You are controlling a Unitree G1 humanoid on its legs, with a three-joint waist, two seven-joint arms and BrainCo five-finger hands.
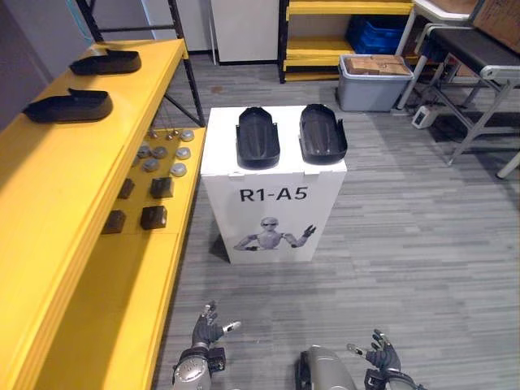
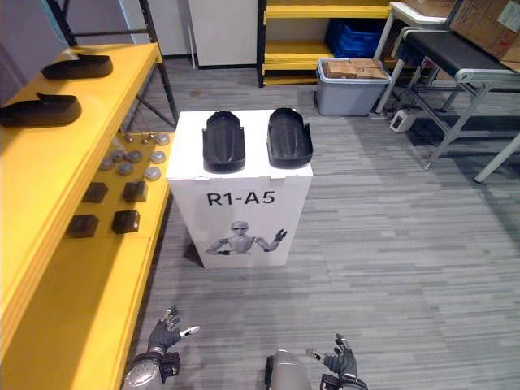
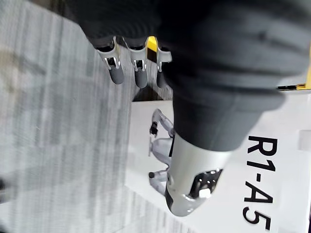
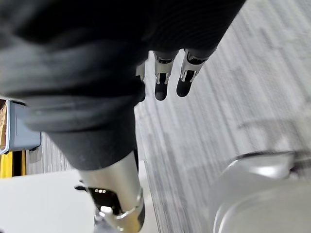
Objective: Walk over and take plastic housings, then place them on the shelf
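Observation:
Two black plastic housings, one on the left and one on the right, lie side by side on top of a white box printed with a robot picture. Two more black housings rest on the top board of the yellow shelf at my left. My left hand and right hand hang low at the near edge, well short of the box, fingers relaxed and holding nothing. The left wrist view looks past straight fingers to the box.
On the shelf's lower board lie several grey round parts and dark blocks. A grey bin of cardboard stands behind the box, beside another yellow rack. Metal table legs stand at the right.

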